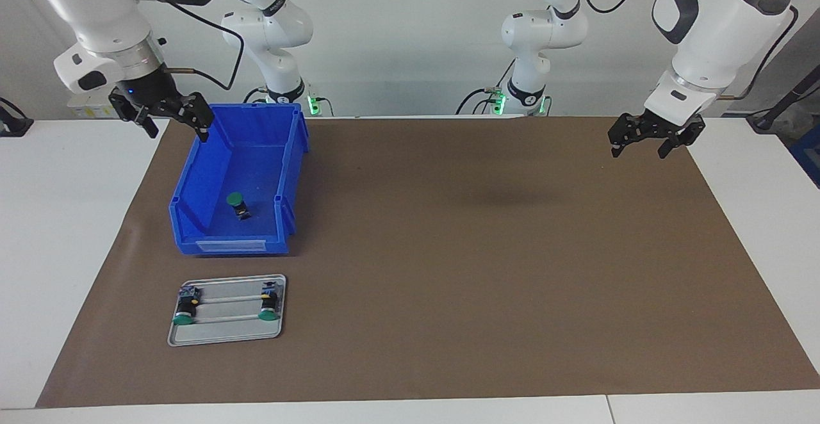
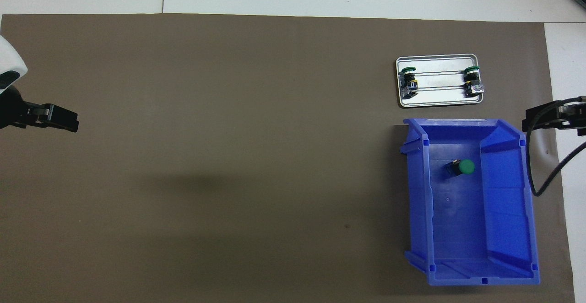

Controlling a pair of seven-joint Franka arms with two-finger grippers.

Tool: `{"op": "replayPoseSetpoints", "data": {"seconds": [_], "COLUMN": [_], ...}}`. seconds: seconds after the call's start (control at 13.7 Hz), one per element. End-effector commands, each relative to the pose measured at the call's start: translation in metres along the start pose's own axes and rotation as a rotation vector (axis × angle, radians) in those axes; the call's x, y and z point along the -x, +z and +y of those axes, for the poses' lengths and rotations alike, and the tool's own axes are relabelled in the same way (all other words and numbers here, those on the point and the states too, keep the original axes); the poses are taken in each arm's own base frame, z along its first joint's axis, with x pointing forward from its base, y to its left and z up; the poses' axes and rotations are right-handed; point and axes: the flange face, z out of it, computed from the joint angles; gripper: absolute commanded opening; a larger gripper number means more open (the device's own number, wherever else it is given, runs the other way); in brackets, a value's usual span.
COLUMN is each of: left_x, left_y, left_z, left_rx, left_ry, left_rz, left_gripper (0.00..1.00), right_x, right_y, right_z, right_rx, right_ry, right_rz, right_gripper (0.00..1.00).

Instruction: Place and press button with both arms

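Note:
One green-capped button (image 1: 238, 205) lies tilted on the floor of the blue bin (image 1: 192, 219), also seen as the button (image 2: 462, 167) in the overhead view. Two more buttons (image 1: 184, 312) (image 1: 269, 307) rest on the grey metal tray (image 1: 224, 333). My right gripper (image 1: 178, 126) hangs open and holds nothing, by the bin's corner nearest the tray at the right arm's end of the table. Over the brown mat at the left arm's end, my left gripper (image 1: 639, 150) is raised, open and holding nothing.
The brown mat (image 1: 448, 251) covers most of the white table. The tray lies farther from the robots than the bin, with a narrow strip of mat between them. A black cable (image 2: 545, 179) hangs from the right arm beside the bin's outer wall.

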Motion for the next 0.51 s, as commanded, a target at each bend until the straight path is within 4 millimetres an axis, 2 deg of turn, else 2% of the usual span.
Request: {"op": "replayPoseSetpoints", "data": {"seconds": [0.0,0.44], "left_x": [0.0077,0.0079], "left_y": [-0.0016,-0.0014], "left_z": [-0.0004,-0.0004], "left_rx": [-0.020,-0.020], "left_ry": [-0.002,-0.002], "left_rz": [0.011,0.010], "left_gripper": [1.00,1.00], "right_x": [0.0117,0.0131], "right_y": [-0.0003,-0.0017], "right_z": [-0.0047,-0.0029], "right_rx": [-0.004,-0.004], "right_ry": [-0.032,-0.026], "right_rz": [-0.029,-0.033], "right_gripper": [0.99,0.99]}}
